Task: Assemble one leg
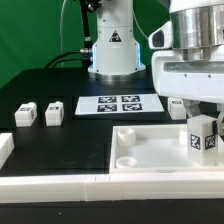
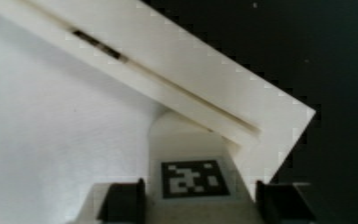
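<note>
My gripper (image 1: 203, 118) is shut on a leg (image 1: 203, 138), a small white block with black-and-white tags. It holds the leg upright at the right corner of the large white square panel (image 1: 150, 145); I cannot tell whether the leg touches it. In the wrist view the leg (image 2: 194, 172) sits between my two dark fingers (image 2: 123, 203), with the panel (image 2: 51, 120) and its edge below. Two more legs (image 1: 27, 113) (image 1: 54, 113) lie on the table at the exterior view's left. Another white block (image 1: 178, 108) shows behind my gripper.
The marker board (image 1: 120, 104) lies on the table in front of the robot base (image 1: 112, 50). A round socket (image 1: 127, 160) shows in the panel's near left corner. A long white bar (image 1: 50, 186) runs along the front, with another white piece (image 1: 5, 148) at the left edge.
</note>
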Controlling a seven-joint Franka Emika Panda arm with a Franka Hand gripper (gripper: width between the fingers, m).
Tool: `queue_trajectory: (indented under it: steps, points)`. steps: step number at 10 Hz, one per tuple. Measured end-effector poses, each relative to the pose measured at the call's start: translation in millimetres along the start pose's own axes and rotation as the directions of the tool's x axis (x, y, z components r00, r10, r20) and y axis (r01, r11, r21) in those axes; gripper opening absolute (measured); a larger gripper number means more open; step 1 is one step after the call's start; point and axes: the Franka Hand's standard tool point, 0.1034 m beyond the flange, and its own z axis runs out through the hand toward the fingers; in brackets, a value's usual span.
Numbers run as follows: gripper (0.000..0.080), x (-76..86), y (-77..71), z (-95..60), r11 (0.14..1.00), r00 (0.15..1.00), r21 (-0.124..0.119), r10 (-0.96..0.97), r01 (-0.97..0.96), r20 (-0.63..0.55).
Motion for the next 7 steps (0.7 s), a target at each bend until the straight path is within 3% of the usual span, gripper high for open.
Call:
queue_trajectory:
  steps: [2,5,7]
  points:
    - [0.0297,-3.1,-0.2,-0.1,0.981,0.981,0.003,0.192,-0.192,0.009]
    - [0.0297,-3.6,0.1,0.0,0.864,0.864,0.001,0.503,-0.503,0.032]
    - [0.0297,3.6,3.3,1.2,0.741,0.741,0.006,0.671,-0.671,0.029]
